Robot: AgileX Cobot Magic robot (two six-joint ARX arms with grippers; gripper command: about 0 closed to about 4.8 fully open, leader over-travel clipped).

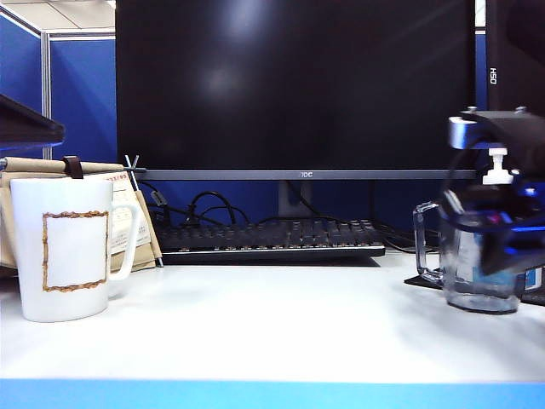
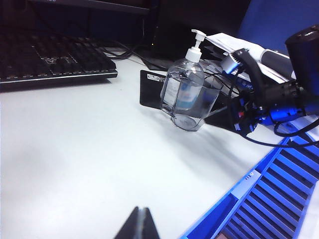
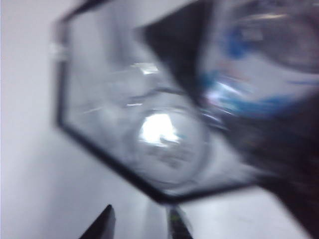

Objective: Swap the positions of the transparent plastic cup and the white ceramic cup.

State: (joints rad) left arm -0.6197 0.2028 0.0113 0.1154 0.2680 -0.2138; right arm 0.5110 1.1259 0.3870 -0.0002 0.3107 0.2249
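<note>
Two cups, far apart: white cup table left, plastic cup right, pinched at its side by my right gripper. Looks light, slick, thin-walled. Left gripper closed, empty, near the white cup.

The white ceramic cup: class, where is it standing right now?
In the exterior view the white ceramic cup stands upright on the white table at the far left, handle toward the keyboard, near my left gripper, far from my right one.

white ceramic cup with brown-gold outline; grey-blue tinted transparent plastic cup; black keyboard
</note>
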